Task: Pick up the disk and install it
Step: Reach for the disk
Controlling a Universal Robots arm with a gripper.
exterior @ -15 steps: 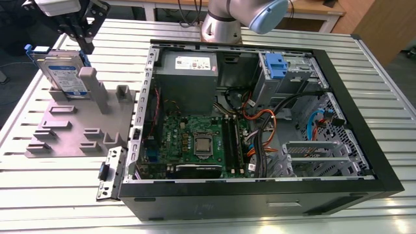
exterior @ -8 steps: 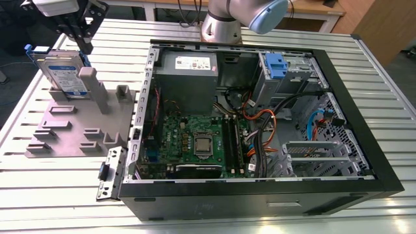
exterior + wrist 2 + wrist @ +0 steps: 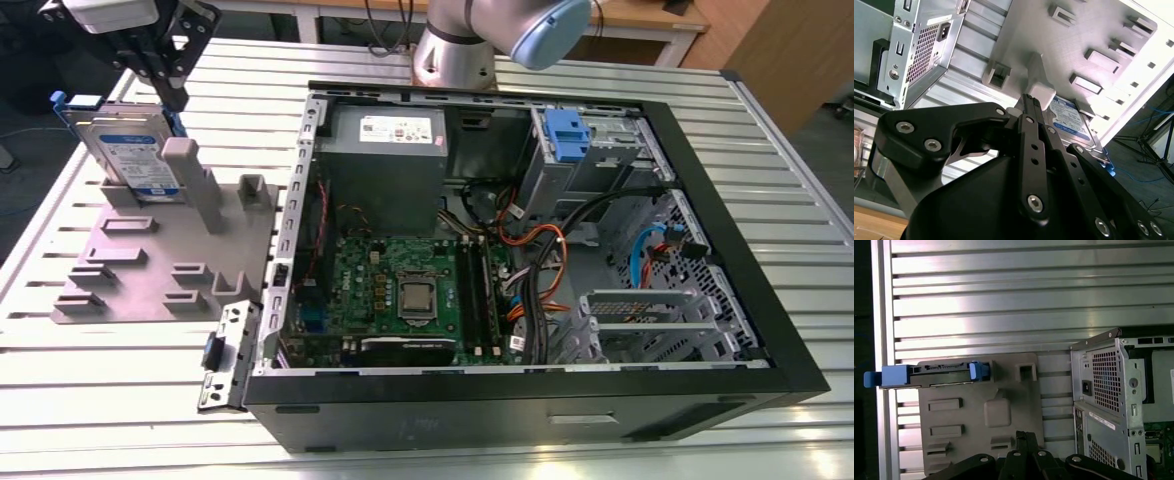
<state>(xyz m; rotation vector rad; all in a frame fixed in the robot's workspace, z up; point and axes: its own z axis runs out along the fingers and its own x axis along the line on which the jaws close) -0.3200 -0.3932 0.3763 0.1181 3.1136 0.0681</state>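
Disk (image 3: 134,150) stands upright on edge in 1 slot of the gray fixture (image 3: 147,265), at 10 o'clock from the open computer case (image 3: 534,405) in the exterior view. Gripper (image 3: 170,92) hangs at its 1 o'clock, fingers (image 3: 1030,130) drawn together, holding nothing.

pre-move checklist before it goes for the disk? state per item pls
1. Disk standing upright in the gray fixture: ok.
2. Gripper close above the disk's top edge, in the exterior view: ok.
3. Disk already gripped: no.
4. Computer case open, interior exposed: ok.
5. Drive cage bay free to take the disk: cannot tell.
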